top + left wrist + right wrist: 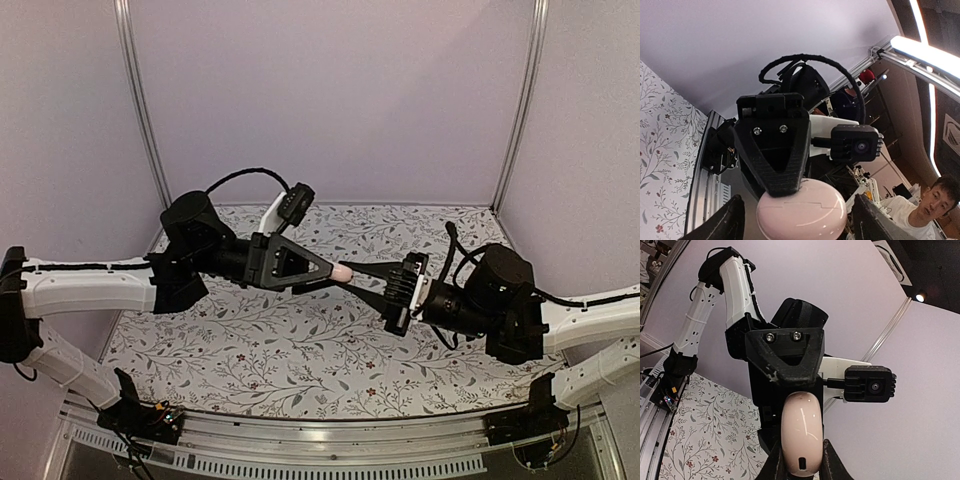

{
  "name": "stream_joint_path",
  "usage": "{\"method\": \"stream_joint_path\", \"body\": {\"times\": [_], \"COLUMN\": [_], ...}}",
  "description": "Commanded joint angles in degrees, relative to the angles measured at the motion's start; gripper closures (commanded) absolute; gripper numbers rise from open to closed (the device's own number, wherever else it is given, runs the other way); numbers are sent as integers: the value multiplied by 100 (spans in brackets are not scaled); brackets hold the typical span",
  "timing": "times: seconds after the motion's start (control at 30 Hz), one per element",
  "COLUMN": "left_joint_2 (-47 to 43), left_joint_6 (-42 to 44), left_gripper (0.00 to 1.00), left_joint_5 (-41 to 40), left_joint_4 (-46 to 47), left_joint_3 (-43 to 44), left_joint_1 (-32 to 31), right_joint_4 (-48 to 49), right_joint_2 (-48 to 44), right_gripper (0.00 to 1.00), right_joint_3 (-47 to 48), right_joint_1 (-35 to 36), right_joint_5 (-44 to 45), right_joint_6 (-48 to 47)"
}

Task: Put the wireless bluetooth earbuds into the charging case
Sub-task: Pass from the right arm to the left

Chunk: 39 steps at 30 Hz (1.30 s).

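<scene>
Top external view shows the charging case as a small pale pink pebble held in mid-air over the middle of the bench, where the two arms meet tip to tip. The right claw is clamped on it from the right; the left claw reaches it from the left.

Left wrist view shows what the top view cannot: a fine seam running across the case, lid closed, and the left claw's own fingers standing apart on either side of it, with a gap showing on each side. The right claw's black triangular finger covers the case's upper edge.

Right wrist view turns the case end-on: glossy, narrow, with a small dark slot near its lower end, pinched between that claw's two fingers.

Below lies a floral bench cover; lilac walls stand behind. A person sits beyond the rig.
</scene>
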Motion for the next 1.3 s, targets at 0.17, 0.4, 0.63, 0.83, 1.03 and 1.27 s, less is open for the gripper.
{"method": "stream_joint_path", "body": {"times": [0.17,0.4,0.63,0.83,1.03,1.27], "left_joint_2": [129,156,114,-10,-161,-71], "left_joint_6": [-34,-62,19,528,1682,1972], "left_gripper": [37,49,68,71,71,73], "left_joint_5": [189,185,79,-204,-1090,-1693], "left_joint_4": [326,408,416,-481,-2612,-3585], "left_joint_3": [227,232,172,309,868,1169], "left_joint_1": [-187,-197,-191,-178,-165,-151], "right_joint_4": [129,111,77,-323,-1846,-2787], "right_joint_2": [14,8,-17,-120,-205,-194], "right_gripper": [89,89,77,40,40,47], "right_joint_3": [120,102,67,144,708,981], "right_joint_1": [-5,-3,-4,-1,4,152], "right_joint_5": [-99,-112,-95,112,759,1437], "right_joint_6": [-46,-37,0,114,251,264]}}
